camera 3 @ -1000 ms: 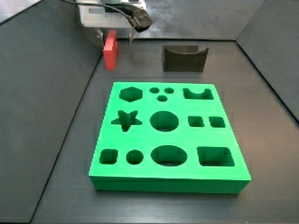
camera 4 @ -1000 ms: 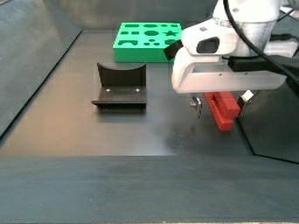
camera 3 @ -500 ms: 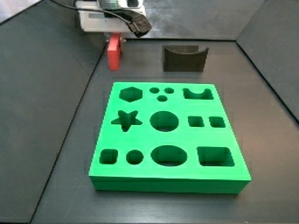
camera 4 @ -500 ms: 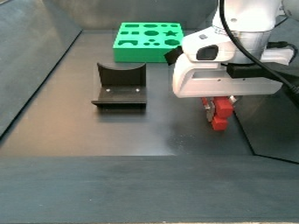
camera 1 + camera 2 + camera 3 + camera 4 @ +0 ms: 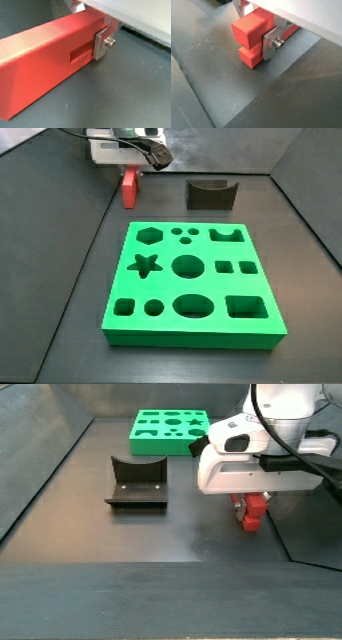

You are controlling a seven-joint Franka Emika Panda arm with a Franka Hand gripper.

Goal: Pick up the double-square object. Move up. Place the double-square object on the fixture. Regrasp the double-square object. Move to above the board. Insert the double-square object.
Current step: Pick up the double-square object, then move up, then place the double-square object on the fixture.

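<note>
my gripper [image 5: 256, 31] is clamped on the small red plastic double-square object [image 5: 252, 35], near the floor, well apart from the dark notched fixture [image 5: 136, 482]; both silver fingers show.

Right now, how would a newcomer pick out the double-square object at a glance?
Start at the big green board, then look past its far end to the gripper. The double-square object stands between the fingers: the only red block, far smaller than the dark fixture.

Gripper [image 5: 250, 502] holds double-square object [image 5: 250, 514] beside fixture [image 5: 135, 482].
</note>
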